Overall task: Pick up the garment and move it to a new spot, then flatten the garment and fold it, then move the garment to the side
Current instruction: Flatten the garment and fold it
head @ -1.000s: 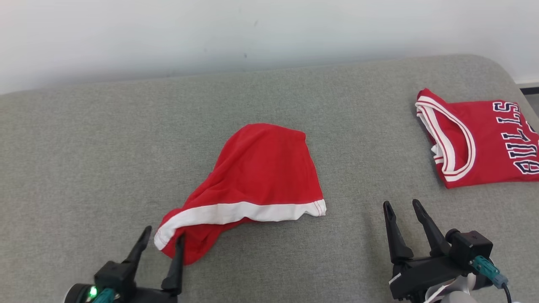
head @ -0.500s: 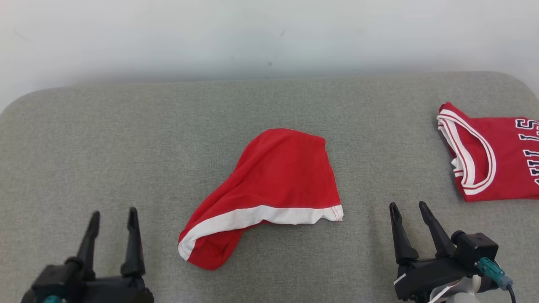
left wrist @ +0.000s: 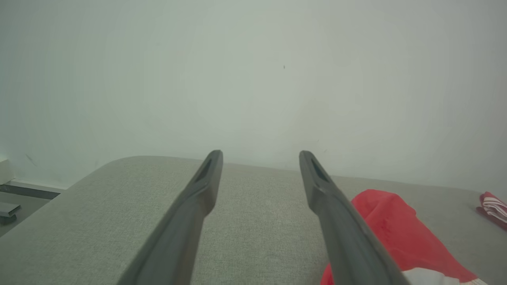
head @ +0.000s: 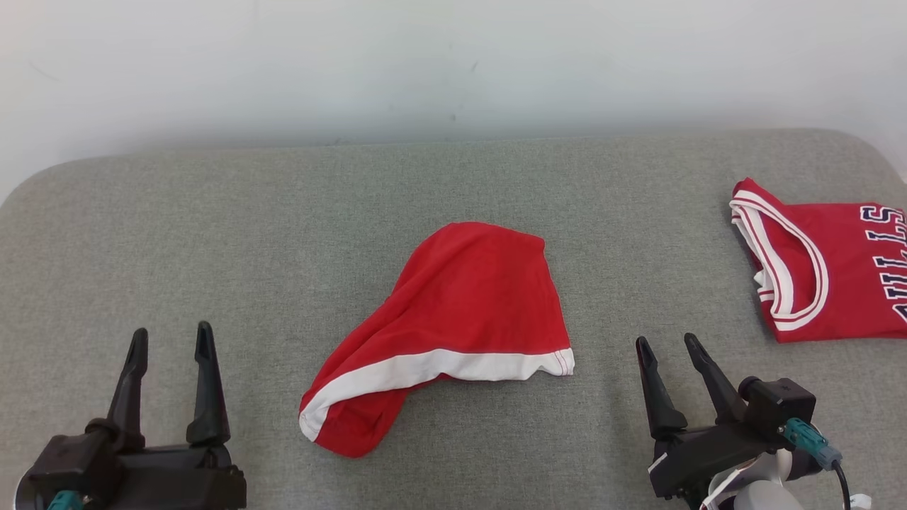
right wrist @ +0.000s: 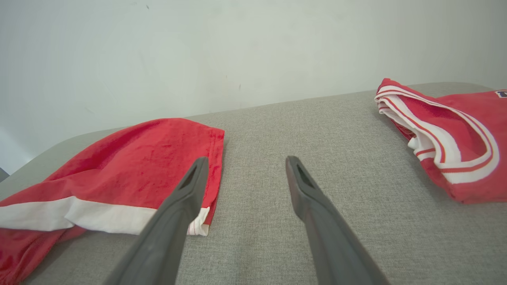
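The garment [head: 468, 304] is a red piece with a white band along its near hem, lying crumpled in the middle of the grey padded surface [head: 212, 234]. My left gripper [head: 172, 331] is open and empty, to the left of the garment's lower corner and apart from it. My right gripper [head: 666, 340] is open and empty, just right of the hem's right end. In the left wrist view the garment [left wrist: 392, 233] lies behind the right finger of my left gripper [left wrist: 260, 153]. In the right wrist view the garment [right wrist: 130, 158] is to the left of my right gripper [right wrist: 246, 159].
A folded red jersey [head: 829, 276] with white trim and dark lettering lies at the far right edge of the surface; the same jersey [right wrist: 455, 134] is at the right of the right wrist view. A pale wall [head: 453, 64] stands behind the surface's rounded back edge.
The head camera has shifted. My left gripper has drawn back to the left, away from the garment's lower-left corner that it stood at. The garment and right gripper have kept their places.
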### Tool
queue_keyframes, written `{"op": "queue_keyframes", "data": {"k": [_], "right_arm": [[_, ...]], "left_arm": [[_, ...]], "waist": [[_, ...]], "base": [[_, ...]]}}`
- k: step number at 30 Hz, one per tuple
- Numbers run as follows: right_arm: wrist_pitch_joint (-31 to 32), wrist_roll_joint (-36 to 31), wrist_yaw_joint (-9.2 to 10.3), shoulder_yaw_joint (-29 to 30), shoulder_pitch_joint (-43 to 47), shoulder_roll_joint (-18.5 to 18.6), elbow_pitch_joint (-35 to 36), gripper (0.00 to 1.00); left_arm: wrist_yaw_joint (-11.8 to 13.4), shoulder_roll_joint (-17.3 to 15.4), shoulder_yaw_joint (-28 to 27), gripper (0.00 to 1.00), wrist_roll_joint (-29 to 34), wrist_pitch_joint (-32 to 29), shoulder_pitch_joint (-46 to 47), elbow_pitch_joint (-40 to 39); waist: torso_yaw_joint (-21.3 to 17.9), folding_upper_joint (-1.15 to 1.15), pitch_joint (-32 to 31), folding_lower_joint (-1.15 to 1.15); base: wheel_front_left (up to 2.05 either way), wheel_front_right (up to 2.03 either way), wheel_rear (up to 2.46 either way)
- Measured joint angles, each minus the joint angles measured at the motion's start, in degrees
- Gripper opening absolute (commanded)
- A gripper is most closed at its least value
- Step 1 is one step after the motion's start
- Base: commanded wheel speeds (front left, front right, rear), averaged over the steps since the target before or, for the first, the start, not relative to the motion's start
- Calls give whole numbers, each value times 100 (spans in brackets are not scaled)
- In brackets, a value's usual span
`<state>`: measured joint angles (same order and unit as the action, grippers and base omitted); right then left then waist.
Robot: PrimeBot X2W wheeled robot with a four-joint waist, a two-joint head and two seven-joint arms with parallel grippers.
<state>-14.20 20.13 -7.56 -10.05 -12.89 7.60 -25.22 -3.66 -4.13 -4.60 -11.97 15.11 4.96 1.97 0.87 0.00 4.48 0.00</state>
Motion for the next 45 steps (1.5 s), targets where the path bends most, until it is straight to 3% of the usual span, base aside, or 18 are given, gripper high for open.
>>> {"op": "queue_keyframes", "data": {"k": [6,14,26,27,30,37,45], "right_arm": [[172,111,0,-97,-83,56,-107,100],[1240,313,1,-575,-612,76,-417,100],[2440,-66,1,-835,-1658,-64,-1780,100],[2495,-121,0,-844,-1722,-70,-1852,65],[2527,-167,1,-872,-1808,-81,-1950,0],[2339,-205,-7,-905,-1859,37,-1963,0],[2111,-310,0,242,-1314,510,-1411,0]], "left_arm": [[-143,98,-121,100,138,0,-75,40],[-159,115,-76,100,136,0,-88,25],[-141,121,200,100,86,0,79,101],[-140,120,213,100,82,0,85,109],[-121,121,245,100,77,0,104,119],[-80,121,232,100,27,0,94,115],[-43,121,232,100,19,1,83,87]], "waist": [[40,0,36,0],[114,0,163,0],[333,0,483,0],[357,0,498,0],[408,0,536,0],[342,0,545,1],[191,0,529,1]], "base": [[0,0,0],[0,0,0],[0,0,0],[0,0,0],[0,0,0],[0,0,0],[0,0,0]]}}
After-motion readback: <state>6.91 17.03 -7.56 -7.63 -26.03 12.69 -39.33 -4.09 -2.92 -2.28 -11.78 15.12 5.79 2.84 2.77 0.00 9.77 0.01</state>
